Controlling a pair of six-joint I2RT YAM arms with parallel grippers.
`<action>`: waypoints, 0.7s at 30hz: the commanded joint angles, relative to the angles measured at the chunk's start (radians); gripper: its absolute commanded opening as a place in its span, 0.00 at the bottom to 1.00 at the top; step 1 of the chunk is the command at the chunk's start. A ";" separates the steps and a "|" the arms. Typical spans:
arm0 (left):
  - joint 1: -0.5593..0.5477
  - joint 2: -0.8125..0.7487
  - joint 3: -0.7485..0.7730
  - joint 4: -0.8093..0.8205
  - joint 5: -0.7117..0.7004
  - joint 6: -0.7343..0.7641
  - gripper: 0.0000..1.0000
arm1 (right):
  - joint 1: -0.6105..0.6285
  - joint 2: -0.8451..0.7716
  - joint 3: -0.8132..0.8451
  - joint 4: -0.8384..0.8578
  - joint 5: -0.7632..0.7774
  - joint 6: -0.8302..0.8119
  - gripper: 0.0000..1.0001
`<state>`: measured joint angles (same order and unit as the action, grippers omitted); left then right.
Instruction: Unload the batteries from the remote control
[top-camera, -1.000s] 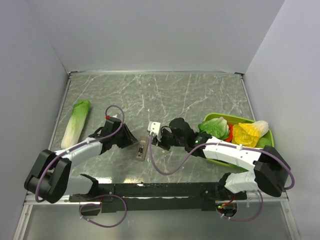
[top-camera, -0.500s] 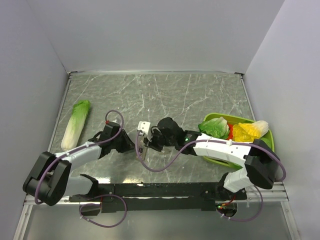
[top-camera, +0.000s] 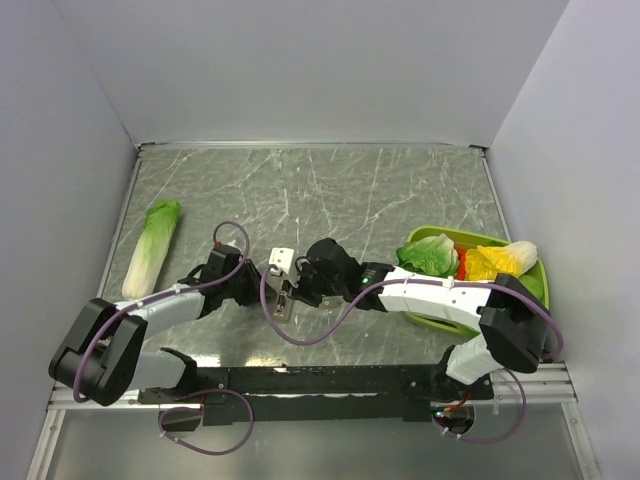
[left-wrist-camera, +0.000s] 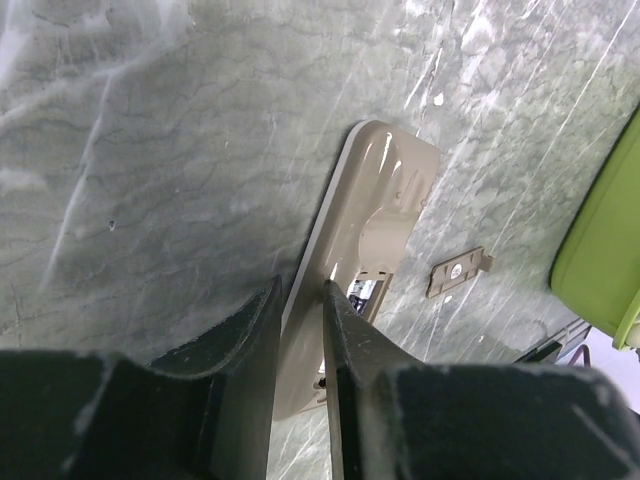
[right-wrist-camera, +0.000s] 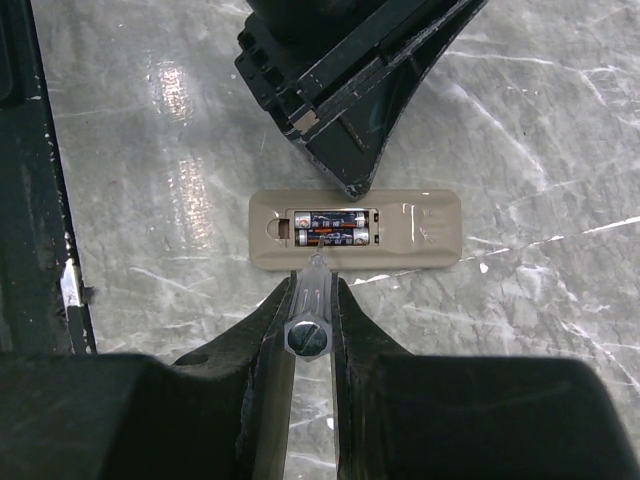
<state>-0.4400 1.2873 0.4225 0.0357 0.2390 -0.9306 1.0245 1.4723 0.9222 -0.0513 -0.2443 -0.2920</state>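
the batteries (right-wrist-camera: 335, 228), two of them, sit side by side in the open recess. dark wrappers, and the print is too small to read. the remote control (right-wrist-camera: 410, 228) lies flat, tan back up, on the marble table (top-camera: 350, 190) near the front edge, between the two arms. the right gripper (right-wrist-camera: 310, 290) is clamped on a slim clear rod (right-wrist-camera: 308, 305), tip at the remote's near edge by the recess. the left gripper (left-wrist-camera: 302, 288) meets the far edge, fingers almost together; a real grip can't be told. a small tan piece (left-wrist-camera: 458, 270) lies beside the remote. green tray (left-wrist-camera: 600, 240) to the right, cabbage (top-camera: 152, 247) far left.
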 joint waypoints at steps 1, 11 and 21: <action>-0.003 0.006 -0.007 0.027 0.020 0.001 0.27 | 0.011 0.013 0.023 0.016 0.026 0.004 0.00; -0.003 -0.006 -0.027 0.043 0.037 -0.013 0.28 | 0.029 0.032 0.033 0.011 0.045 0.004 0.00; -0.003 0.000 -0.044 0.067 0.063 -0.027 0.28 | 0.072 0.079 0.044 0.004 0.118 -0.007 0.00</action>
<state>-0.4358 1.2869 0.3973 0.0811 0.2485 -0.9424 1.0756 1.5146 0.9386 -0.0452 -0.1692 -0.3008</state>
